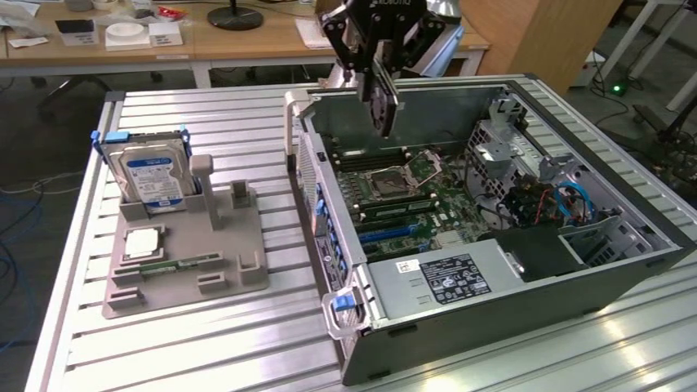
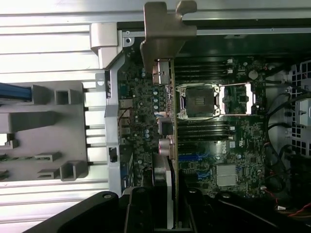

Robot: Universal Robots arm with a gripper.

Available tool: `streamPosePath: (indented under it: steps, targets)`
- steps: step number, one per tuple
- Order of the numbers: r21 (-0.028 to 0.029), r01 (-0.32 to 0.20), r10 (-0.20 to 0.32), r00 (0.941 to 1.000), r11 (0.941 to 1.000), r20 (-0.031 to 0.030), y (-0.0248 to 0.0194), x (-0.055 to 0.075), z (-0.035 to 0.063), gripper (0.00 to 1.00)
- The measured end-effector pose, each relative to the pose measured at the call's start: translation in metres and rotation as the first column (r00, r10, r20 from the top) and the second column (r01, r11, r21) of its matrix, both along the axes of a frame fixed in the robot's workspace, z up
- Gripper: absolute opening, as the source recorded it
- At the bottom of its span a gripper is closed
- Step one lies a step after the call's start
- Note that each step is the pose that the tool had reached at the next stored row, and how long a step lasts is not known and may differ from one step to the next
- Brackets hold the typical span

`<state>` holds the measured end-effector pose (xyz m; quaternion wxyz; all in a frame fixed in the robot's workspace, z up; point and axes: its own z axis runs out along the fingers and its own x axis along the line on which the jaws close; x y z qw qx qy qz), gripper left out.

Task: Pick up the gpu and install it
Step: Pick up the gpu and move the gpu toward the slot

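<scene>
The gpu [image 1: 384, 110], a thin flat card, hangs on edge, pinched in the black tool [image 1: 380, 67] above the green motherboard [image 1: 441, 200].

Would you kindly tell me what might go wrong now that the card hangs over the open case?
The gripper grips the gpu by its upper part alone, above the motherboard. A slip might drop it onto the open CPU socket. In the wrist view its metal bracket lies close to the computer case's wall and might catch there on the way down.
</scene>
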<state>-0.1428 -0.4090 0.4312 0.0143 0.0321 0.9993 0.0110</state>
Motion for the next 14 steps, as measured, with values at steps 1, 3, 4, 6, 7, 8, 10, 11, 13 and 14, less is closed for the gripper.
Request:
streamPosePath:
  steps: [1,3,4,6,7,8,10,11,13,14]
  targets:
    - [0.0,0.0,0.0,1.0,1.0,0.0,0.0,0.001,-0.0001,0.29]
    - [0.0,0.0,0.0,1.0,1.0,0.0,0.0,0.004,-0.0002,0.29]
    - [0.0,-0.001,0.001,1.0,1.0,0.0,0.0,0.005,-0.0002,0.29]
    - [0.0,-0.001,0.001,1.0,1.0,0.0,0.0,0.008,-0.0003,0.29]
    - [0.0,-0.002,0.002,1.0,1.0,0.0,0.0,0.009,-0.0004,0.29]
    - [0.0,-0.002,0.002,1.0,1.0,0.0,0.0,0.011,-0.0005,0.29]
    - [0.0,-0.004,0.004,1.0,1.0,0.0,0.0,0.014,-0.0005,0.29]
    - [0.0,-0.004,0.004,1.0,1.0,0.0,0.0,0.016,-0.0006,0.29]
    - [0.0,-0.005,0.005,1.0,1.0,0.0,0.0,0.021,-0.0007,0.29]
    - [-0.0001,-0.005,0.005,1.0,1.0,0.0,0.0,0.023,-0.0007,0.29]
